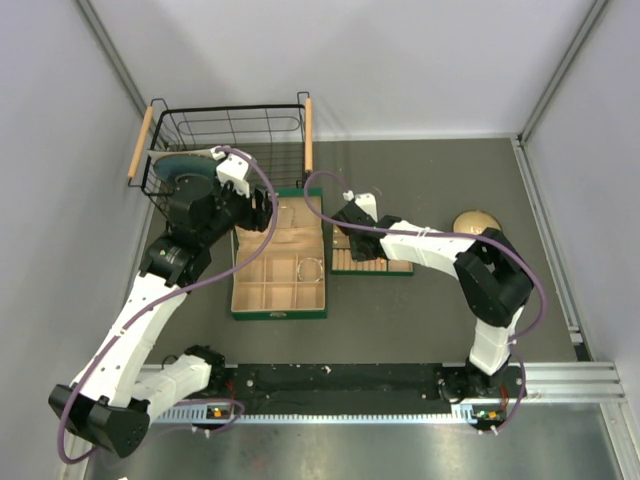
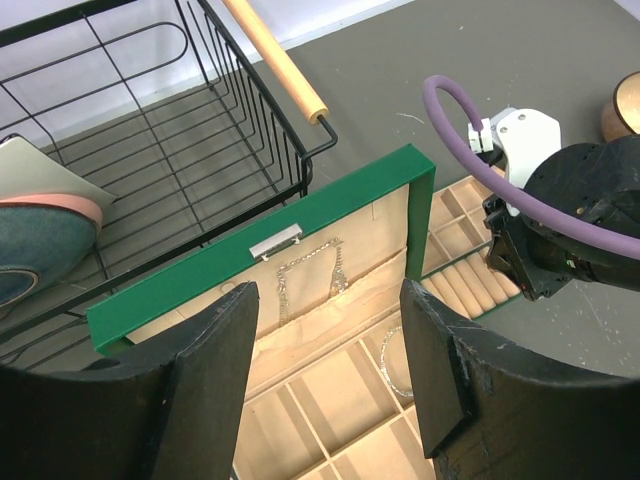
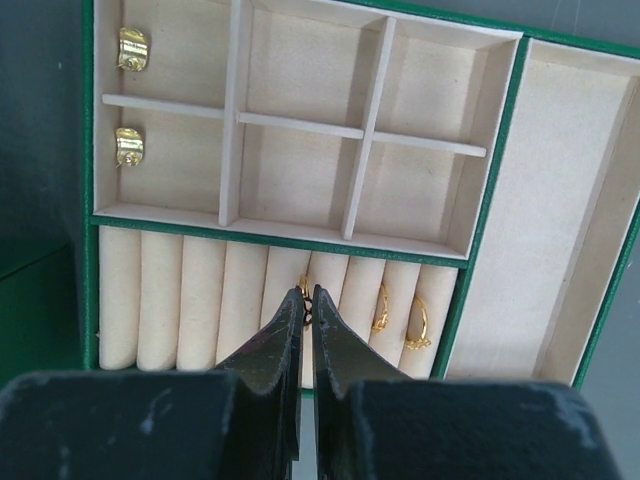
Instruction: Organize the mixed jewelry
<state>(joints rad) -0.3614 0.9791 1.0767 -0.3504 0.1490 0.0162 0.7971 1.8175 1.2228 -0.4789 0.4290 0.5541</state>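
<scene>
My right gripper (image 3: 306, 297) is shut on a small gold ring (image 3: 303, 285), holding it at the cream ring rolls of the small green tray (image 3: 482, 215). Two more gold rings (image 3: 381, 307) sit in the slots to its right. Two gold pieces (image 3: 131, 48) lie in the tray's left compartments. Seen from above, the right gripper (image 1: 347, 220) hangs over that tray (image 1: 372, 268). My left gripper (image 2: 328, 292) is open and holds nothing, above the large green box (image 2: 250, 262). A thin silver bracelet hoop (image 2: 392, 362) lies in one of its compartments (image 1: 311, 267).
A black wire basket (image 1: 230, 130) with wooden handles stands at the back left, with a teal plate (image 1: 180, 165) inside it. A round tan bowl (image 1: 477, 222) sits to the right of the tray. A silver chain (image 2: 310, 270) hangs in the box lid.
</scene>
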